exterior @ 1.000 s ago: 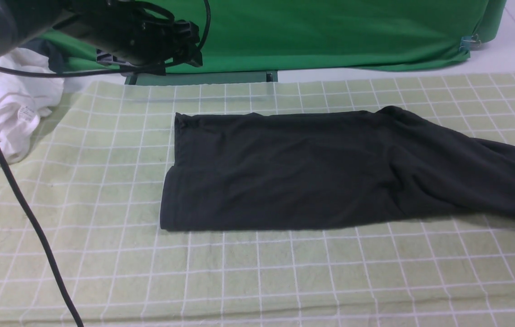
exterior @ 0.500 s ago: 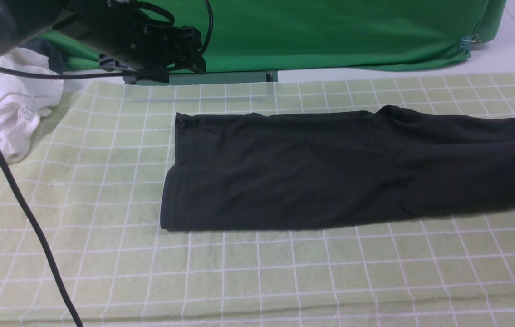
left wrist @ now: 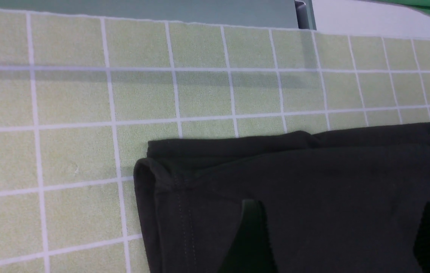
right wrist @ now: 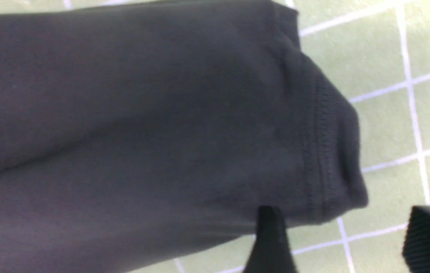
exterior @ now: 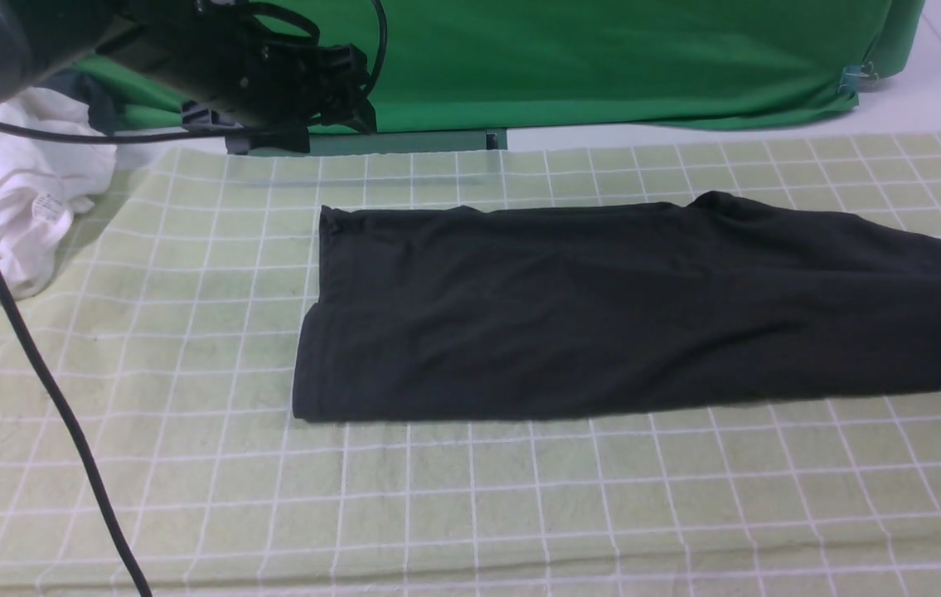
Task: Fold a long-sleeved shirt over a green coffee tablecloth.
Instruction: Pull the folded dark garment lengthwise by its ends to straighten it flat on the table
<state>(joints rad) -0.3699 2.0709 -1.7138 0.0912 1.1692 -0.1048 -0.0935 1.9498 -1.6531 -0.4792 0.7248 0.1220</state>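
The long-sleeved shirt [exterior: 569,315] lies flat as a long black band across the green coffee tablecloth [exterior: 470,497], its right end running out of the front view. My left gripper [left wrist: 345,206] hangs open above the shirt's [left wrist: 313,182] left end near its back corner, holding nothing; its arm [exterior: 213,50] shows at the top left. My right gripper [right wrist: 347,212] is open over the checked cloth [right wrist: 385,132], just beside a stitched black hem [right wrist: 324,151] of the shirt, with nothing between its fingers. The right arm is outside the front view.
A crumpled white garment [exterior: 14,199] lies at the left edge. Plain deep green fabric [exterior: 603,58] hangs along the back. A black cable [exterior: 31,348] drapes down over the left of the cloth. A grey-green bar [exterior: 404,141] sits at the cloth's back edge.
The shirt's right end swung toward the back, pulled straight, then settled flat. My right gripper went from shut to open, letting the cloth go. The left arm shifted only slightly.
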